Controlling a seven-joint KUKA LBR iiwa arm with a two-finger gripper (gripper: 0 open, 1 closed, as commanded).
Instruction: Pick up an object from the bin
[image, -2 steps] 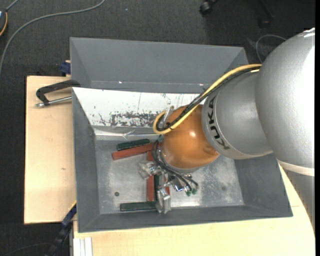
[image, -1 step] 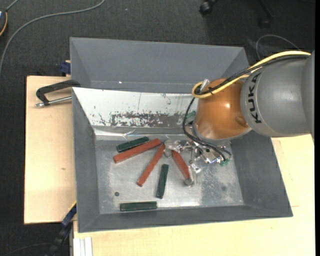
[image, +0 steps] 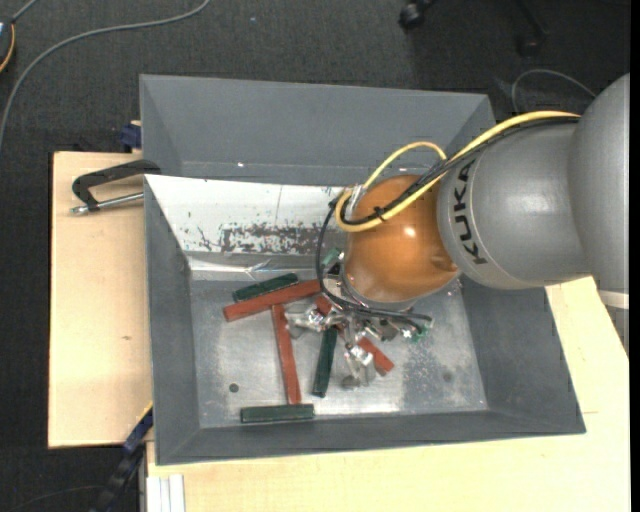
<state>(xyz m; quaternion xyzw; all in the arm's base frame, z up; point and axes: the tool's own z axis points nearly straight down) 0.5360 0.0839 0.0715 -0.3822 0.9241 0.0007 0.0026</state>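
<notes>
My gripper (image: 346, 330) hangs low over the middle of the bin floor, under the orange cover. Directly below it lie a dark green bar (image: 324, 364), standing nearly upright in the view, and a short red piece (image: 376, 358) to its right. A long red bar (image: 287, 356) lies just left of the gripper, pointing toward the front wall. Another red bar (image: 268, 301) behind and left of the gripper runs left and slightly toward the front, with a dark green bar (image: 265, 288) beside it.
A further dark green bar (image: 277, 413) lies flat along the front wall. A small green bit (image: 417, 336) shows right of the gripper. The arm and its cover hang over the bin's right half.
</notes>
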